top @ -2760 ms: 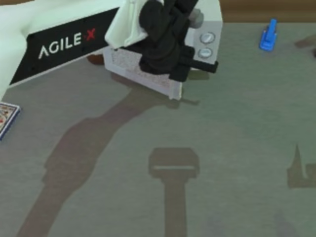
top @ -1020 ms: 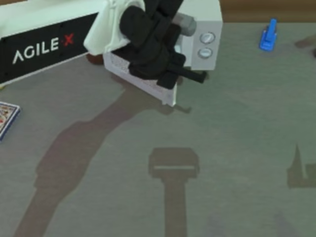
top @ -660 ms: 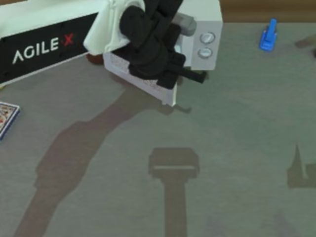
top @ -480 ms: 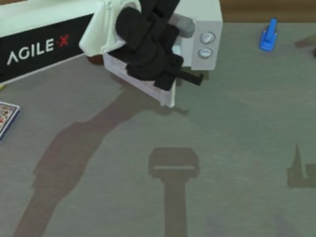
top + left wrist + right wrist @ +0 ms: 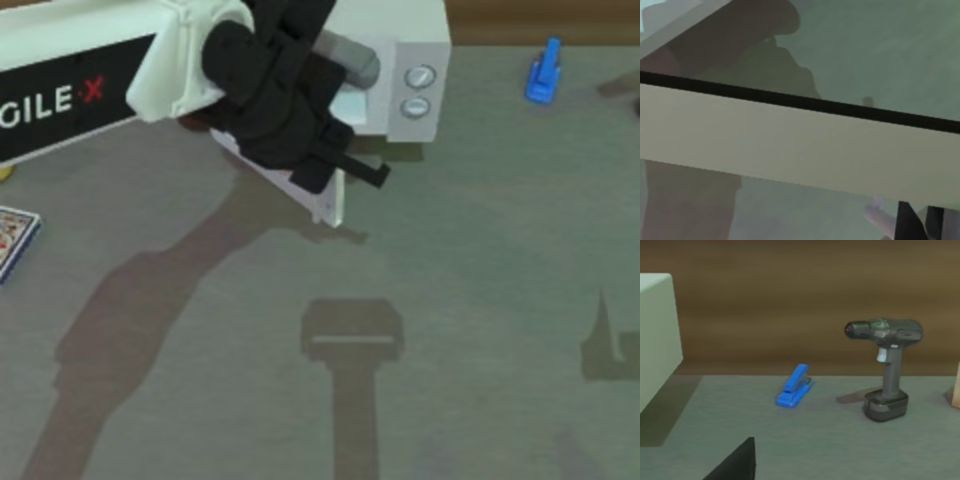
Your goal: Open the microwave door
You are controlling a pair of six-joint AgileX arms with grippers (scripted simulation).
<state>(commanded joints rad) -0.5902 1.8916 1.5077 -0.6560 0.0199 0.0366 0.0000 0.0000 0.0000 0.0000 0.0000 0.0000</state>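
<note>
My left tool (image 5: 352, 168) sits at the free edge of the door (image 5: 325, 203), which stands swung partly out from the microwave (image 5: 420, 45) at the far side of the tabletop (image 5: 480, 300). I cannot tell how far its fingers are spread or whether they grip the handle; the left wrist view shows only a pale panel close up. I judge the pull is midway. Next I should carry the edge round its hinge in an arc, leftward and outward. My right arm is parked off to the right, facing a blue stapler (image 5: 794, 386) and a drill (image 5: 886, 365).
</note>
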